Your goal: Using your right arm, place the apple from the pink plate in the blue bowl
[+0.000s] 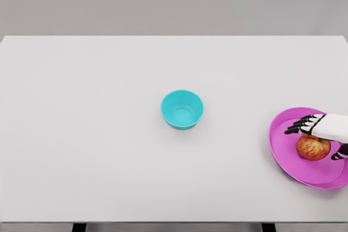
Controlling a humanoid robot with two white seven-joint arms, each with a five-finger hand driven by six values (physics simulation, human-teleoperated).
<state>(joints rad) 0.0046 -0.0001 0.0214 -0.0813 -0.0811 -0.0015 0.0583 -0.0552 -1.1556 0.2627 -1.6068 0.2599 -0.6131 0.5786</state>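
A red-yellow apple (311, 148) lies on the pink plate (288, 153) at the table's right edge. My right hand (318, 130) reaches in from the right and hovers just over the apple, its dark fingers (298, 125) stretched out to the left and the thumb down at the apple's right side; the fingers are not closed on the fruit. An empty blue bowl (182, 109) stands near the middle of the table, well to the left of the plate. The left arm does not show.
The white table (98, 134) runs the full width of the view, with its front edge near the bottom and its far edge against a grey wall.
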